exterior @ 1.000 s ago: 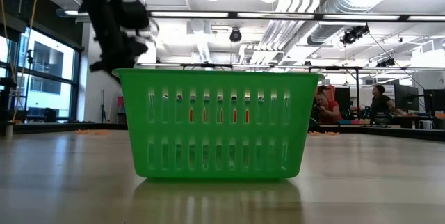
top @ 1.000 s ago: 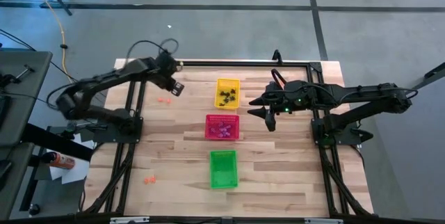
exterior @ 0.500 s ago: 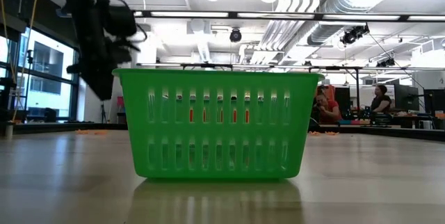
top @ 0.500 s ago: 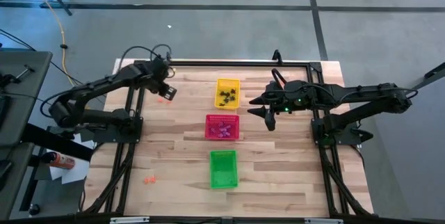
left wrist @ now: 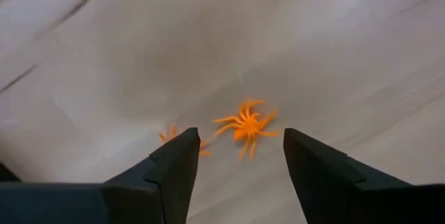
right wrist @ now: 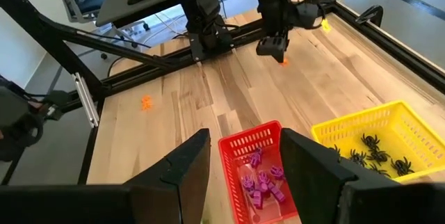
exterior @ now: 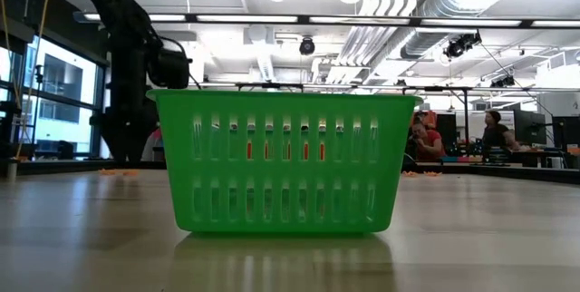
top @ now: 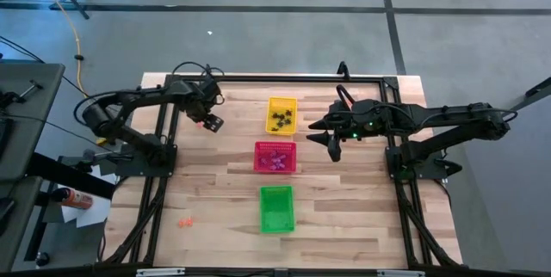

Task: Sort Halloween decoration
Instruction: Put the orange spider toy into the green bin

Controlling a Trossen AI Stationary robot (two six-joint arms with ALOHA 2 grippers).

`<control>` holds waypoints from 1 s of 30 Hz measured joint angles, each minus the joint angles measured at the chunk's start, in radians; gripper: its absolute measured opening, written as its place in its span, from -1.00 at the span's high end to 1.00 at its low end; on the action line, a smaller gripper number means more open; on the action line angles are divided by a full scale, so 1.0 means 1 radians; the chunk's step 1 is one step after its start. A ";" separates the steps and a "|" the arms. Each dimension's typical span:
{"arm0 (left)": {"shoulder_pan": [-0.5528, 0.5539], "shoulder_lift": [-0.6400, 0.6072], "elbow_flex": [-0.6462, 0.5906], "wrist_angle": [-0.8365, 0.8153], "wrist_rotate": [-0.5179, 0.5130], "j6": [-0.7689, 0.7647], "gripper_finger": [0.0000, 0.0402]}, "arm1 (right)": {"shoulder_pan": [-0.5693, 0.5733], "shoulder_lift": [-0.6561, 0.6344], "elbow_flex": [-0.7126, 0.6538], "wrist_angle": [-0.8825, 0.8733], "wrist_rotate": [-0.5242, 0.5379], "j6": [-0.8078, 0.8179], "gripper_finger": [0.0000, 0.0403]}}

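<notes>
Pale wooden planks make up the table [top: 224, 191], with three mesh baskets in a line down the middle: the yellow basket [top: 281, 114] at the far end holding black spiders [right wrist: 379, 156], the red basket [top: 275, 156] next with purple trinkets [right wrist: 263, 183] inside, and the green basket [top: 276, 208] nearest the low camera. Over on the far left, the left gripper [top: 209, 122] hangs low over the wood with its jaws spread and nothing between them; an orange spider [left wrist: 245, 124] lies on the table right below the gap, a second orange piece [left wrist: 171, 136] just beside it. Two more orange trinkets sit side by side near the left front edge. On the opposite side, the right gripper [top: 328, 138] hovers beside the red and yellow baskets, fingers parted, holding nothing.
</notes>
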 joint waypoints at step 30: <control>0.000 0.084 0.011 0.060 0.023 0.053 0.76 | 0.000 0.000 0.000 -0.004 0.053 -0.002 0.16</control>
